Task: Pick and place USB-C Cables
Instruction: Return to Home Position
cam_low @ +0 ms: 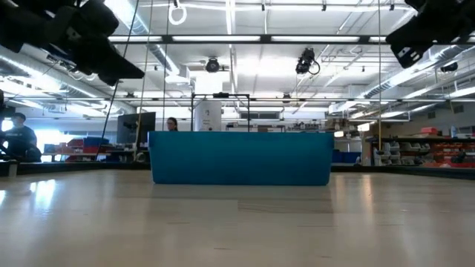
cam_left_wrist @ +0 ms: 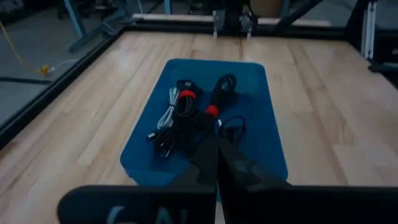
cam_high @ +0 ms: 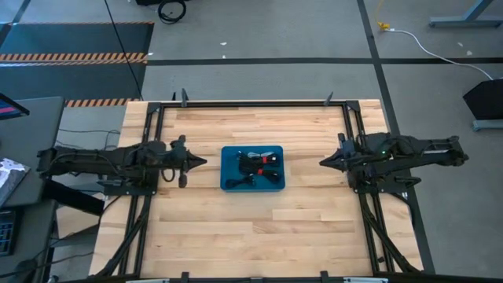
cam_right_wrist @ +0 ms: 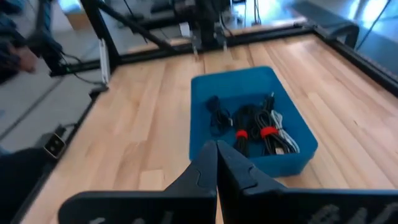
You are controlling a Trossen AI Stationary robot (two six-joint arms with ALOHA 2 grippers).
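A blue tray [cam_high: 229, 182] sits at the middle of the wooden table. Several small coiled cables [cam_high: 258, 163] lie bunched inside it: black ones with red ties [cam_left_wrist: 186, 96] and a whitish-grey one [cam_left_wrist: 166, 111]; the right wrist view shows the same bunch [cam_right_wrist: 255, 134]. My left gripper [cam_high: 203, 163] is shut and hovers left of the tray, fingers pointing at it. My right gripper [cam_high: 323, 163] is shut and hovers right of the tray. Neither touches anything. In the low view only the tray's wall [cam_low: 241, 158] shows.
Bare wooden table lies all around the tray. A black metal frame [cam_high: 259, 103] runs along the table's far edge and sides. Beyond the table, a long white cord with a yellow end [cam_high: 385, 27] lies on the floor. A person [cam_low: 16, 137] sits far off in the room.
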